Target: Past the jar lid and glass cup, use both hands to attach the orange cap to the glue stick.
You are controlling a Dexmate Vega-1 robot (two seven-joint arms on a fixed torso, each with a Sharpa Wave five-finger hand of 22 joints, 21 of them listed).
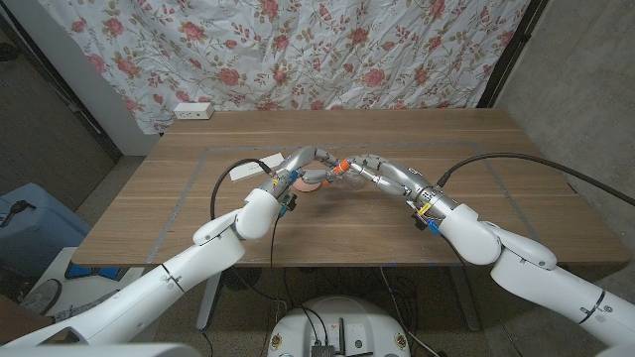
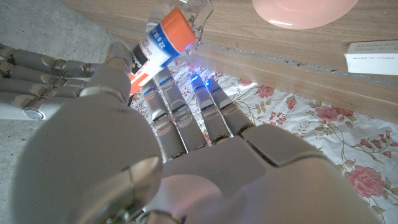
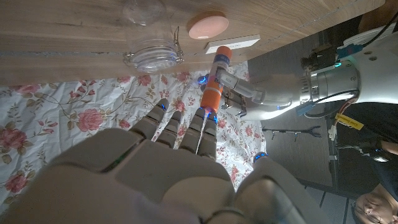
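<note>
Above the table's middle my two hands meet. My left hand (image 1: 316,159) (image 3: 249,90) pinches the glue stick (image 3: 220,62) (image 2: 163,40), a white tube with an orange band. My right hand (image 1: 365,165) (image 3: 168,162) is open near the orange cap (image 3: 211,96) (image 2: 135,79), which is at the stick's other end, in line with the tube and touching it. I cannot tell how far the cap is seated. The pink jar lid (image 1: 311,181) (image 3: 208,25) lies on the table just under my left hand. A clear glass jar (image 3: 152,55) stands near it.
A small white box (image 1: 243,172) (image 3: 233,45) lies on the wooden table (image 1: 446,149) left of the lid. A white power strip (image 1: 193,111) sits at the far left corner by the floral curtain. A person (image 3: 373,205) is off to the side.
</note>
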